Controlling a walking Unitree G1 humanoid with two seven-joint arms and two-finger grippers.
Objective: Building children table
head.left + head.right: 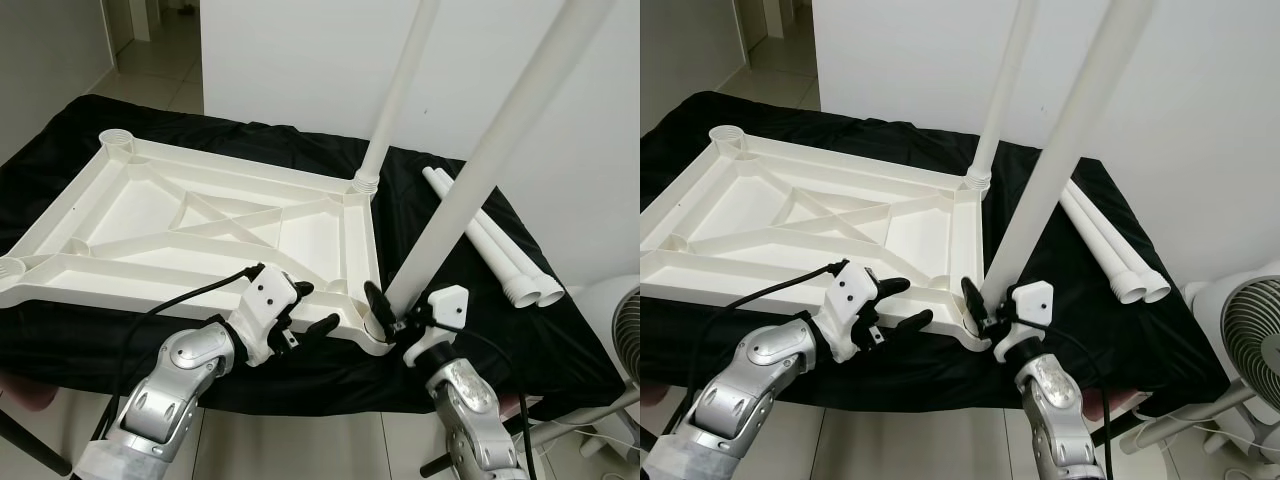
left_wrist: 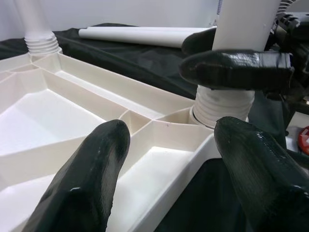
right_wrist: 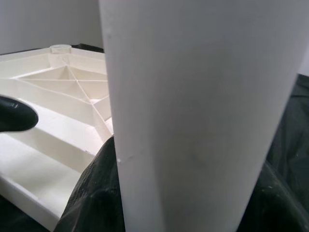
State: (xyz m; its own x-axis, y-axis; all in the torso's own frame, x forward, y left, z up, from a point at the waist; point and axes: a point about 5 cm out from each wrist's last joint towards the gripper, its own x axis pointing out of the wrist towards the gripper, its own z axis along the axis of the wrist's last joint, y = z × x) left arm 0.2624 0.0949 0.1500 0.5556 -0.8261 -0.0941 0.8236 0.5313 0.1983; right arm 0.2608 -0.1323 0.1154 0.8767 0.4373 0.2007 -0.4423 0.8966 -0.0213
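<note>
Upside-down white tabletop [image 1: 200, 225] lies on black-draped surface [image 1: 480, 330] by a white wall. 2 legs stand in its corner sockets: far leg [image 1: 395, 100], near leg [image 1: 470, 190]. 2 spare legs [image 1: 495, 250] lie beside it.

Right gripper [image 1: 395, 318] jaws pinch near leg's base; left gripper [image 1: 310, 312] jaws spread at tabletop's near rim. Fan [image 1: 1245, 350] beyond the surface.

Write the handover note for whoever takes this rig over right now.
Right tool: shut on the near-corner leg, just above its threaded base in the socket.
Left tool: open, beside that corner at the near edge of the upturned tabletop, holding nothing.
Done: far leg stands in its socket; the near-corner leg stands in its socket, whether fully seated cannot be told.
Left: two spare legs lie on the black cloth; two left-hand sockets are unfilled.
</note>
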